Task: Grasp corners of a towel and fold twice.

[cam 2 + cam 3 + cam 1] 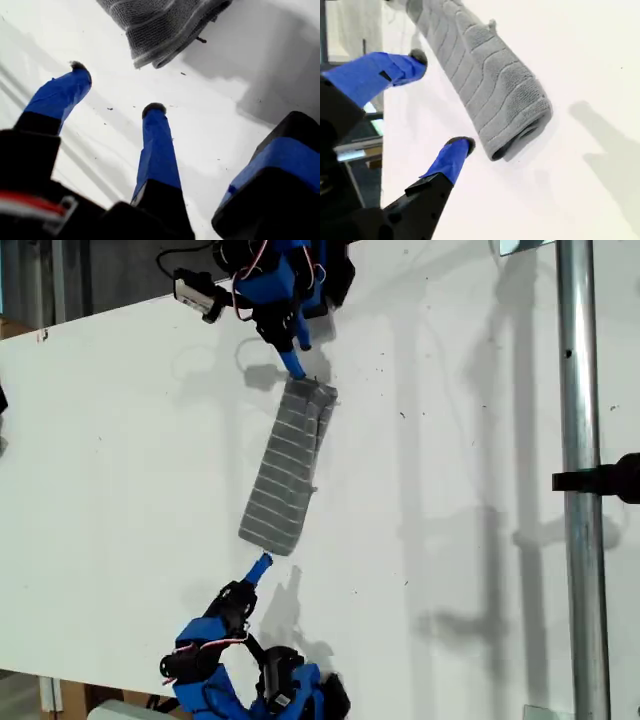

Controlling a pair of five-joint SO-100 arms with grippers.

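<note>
- Closest to lens: blue-taped fingers of my first gripper [116, 87], spread wide, gripping nothing, hovering just short of one short end of the towel [160, 25]; likely staged there to pinch that end.
- Similar for my second gripper [440, 100]: only partly open, nothing between the fingers, set just beside the other, bulkier end of the towel [485, 85]. Not touching it.
- White table [120, 440] under everything, bare around the cloth, so room to drag or flip an end.
- Towel [290, 465] near the table's middle in the exterior view, lying flat as a long narrow strip, stripes running across its width. Looks folded at least once already, layers showing at both ends.
- Two arms in the exterior view, one at each short end of the strip, tips close to the cloth. Cannot tell from the wrist views which is first and which second.
- Probably placed end-to-end like this so one short end can be lifted over onto the other for the remaining fold.
- Corner nearest my first gripper [150, 62]: stacked edges, so risk of pinching only the top layer.
</note>
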